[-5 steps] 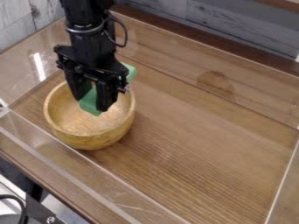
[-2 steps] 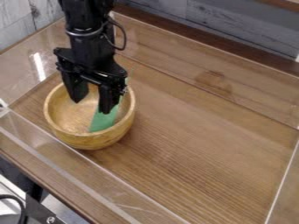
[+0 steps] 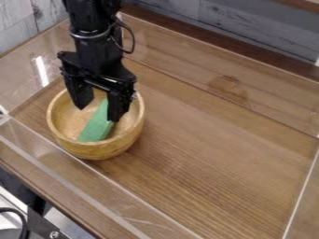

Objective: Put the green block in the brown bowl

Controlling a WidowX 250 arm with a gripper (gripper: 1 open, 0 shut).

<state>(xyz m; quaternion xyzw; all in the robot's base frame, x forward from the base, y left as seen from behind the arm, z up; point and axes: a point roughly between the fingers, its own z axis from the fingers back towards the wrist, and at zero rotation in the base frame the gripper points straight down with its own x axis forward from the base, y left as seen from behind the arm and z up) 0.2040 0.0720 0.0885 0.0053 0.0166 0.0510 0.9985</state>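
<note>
1. The gripper (image 3: 99, 99) hangs over the bowl (image 3: 69, 133), pointing straight down, its black fingers (image 3: 77, 93) spread apart and holding nothing.
2. The block (image 3: 96, 124) lies inside the bowl, free of the fingers, slanting from the hollow up toward the rim nearest the gripper.
3. The bowl sits on a wooden table (image 3: 212, 140), near its left side.
4. A clear wall (image 3: 149, 210) runs around the table's edge.
</note>
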